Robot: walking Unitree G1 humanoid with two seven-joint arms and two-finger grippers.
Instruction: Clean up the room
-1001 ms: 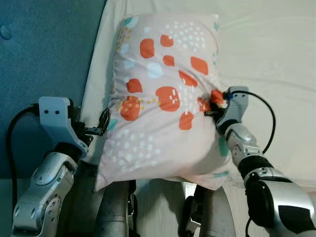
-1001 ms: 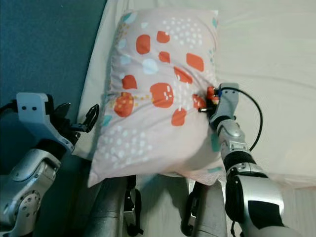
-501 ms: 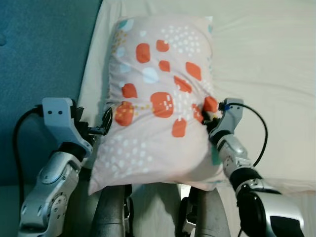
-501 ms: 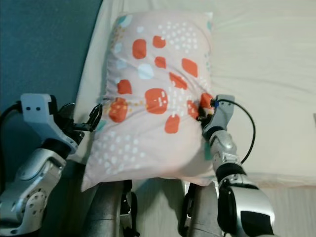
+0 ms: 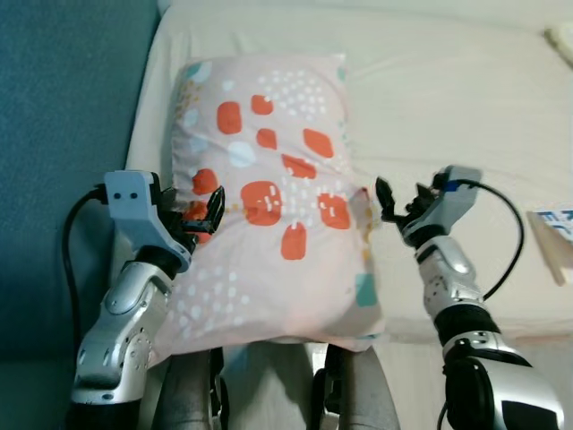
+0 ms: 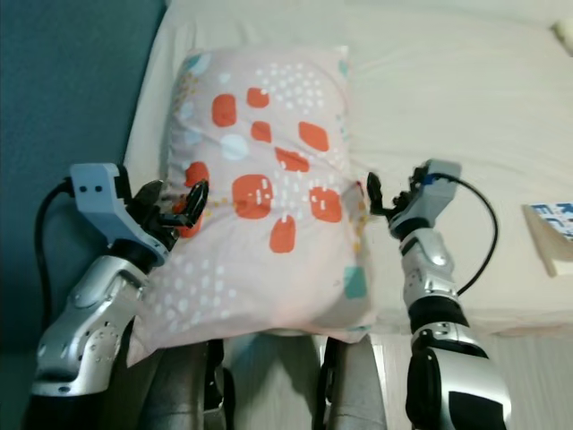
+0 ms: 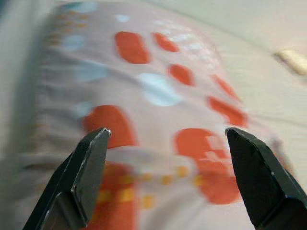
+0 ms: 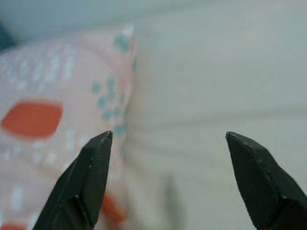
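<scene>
We see a soft, puffy pale-pink pillow with orange blotches and white and teal dots (image 5: 269, 215) lying lengthwise on a cream-sheeted bed (image 5: 448, 98), along its left edge beside a teal wall (image 5: 63, 116). Our left gripper (image 5: 204, 212) and right gripper (image 5: 400, 199) flank it, fingers spread, holding nothing.

Pink pillow (image 5: 269, 206) — orange blotches, white dots
</scene>
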